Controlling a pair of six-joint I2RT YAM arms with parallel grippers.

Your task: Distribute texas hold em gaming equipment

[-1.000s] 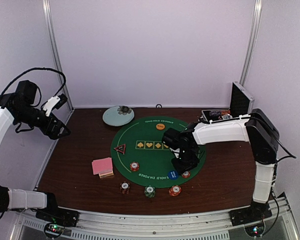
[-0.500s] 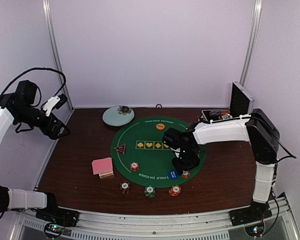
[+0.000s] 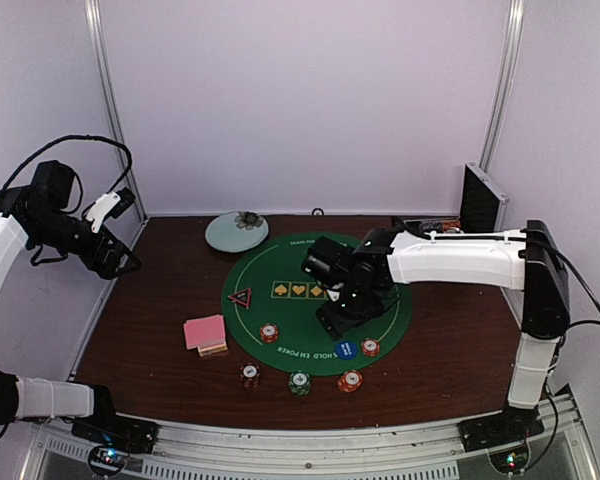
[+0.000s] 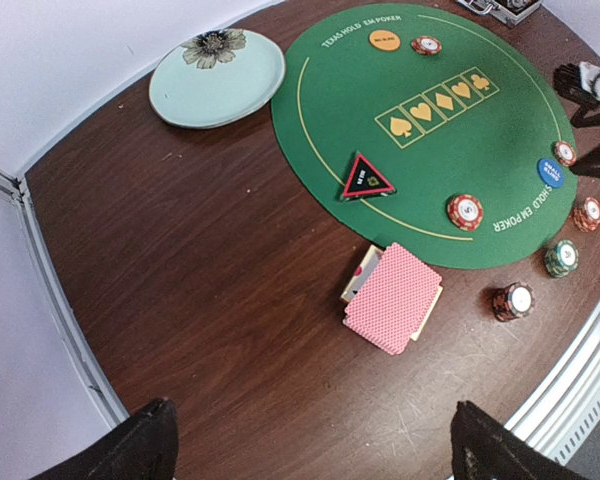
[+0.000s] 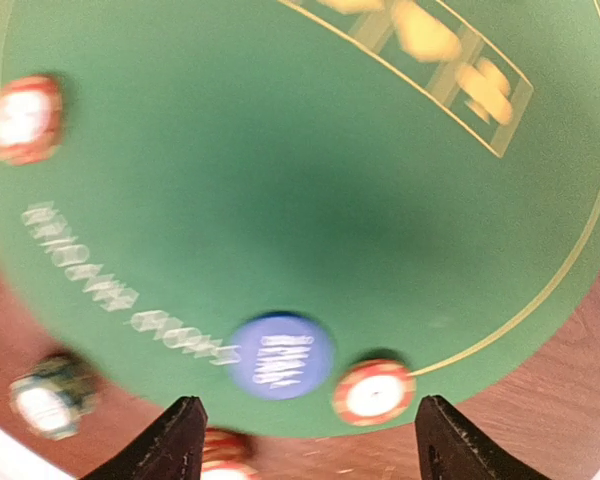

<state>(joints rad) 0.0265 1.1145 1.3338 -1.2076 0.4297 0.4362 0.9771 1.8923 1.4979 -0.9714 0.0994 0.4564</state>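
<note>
right end effector (image 5: 305, 425) hangs low over the green felt mat (image 5: 230, 200), fingers apart, nothing between them. left end effector (image 4: 315, 450) is up high at the left of the overhead frame, also apart and empty. right wrist view is blurred.

blue disc button (image 5: 280, 355) and a red-orange chip (image 5: 373, 392) sit side by side at the bottom of the right wrist frame, just above my fingers, on the mat's edge. more chips lie along that rim and off it on the worktop (image 4: 180, 300). pink-backed card deck (image 4: 393, 297) is lower centre of the left wrist frame, off the mat.

handling guess: chips are light, stiff and smooth-rimmed. any stack could shear, so pinch across the diameter, low on the rim. deck looks slick and will likely fan, so grip across its long edges.
</note>
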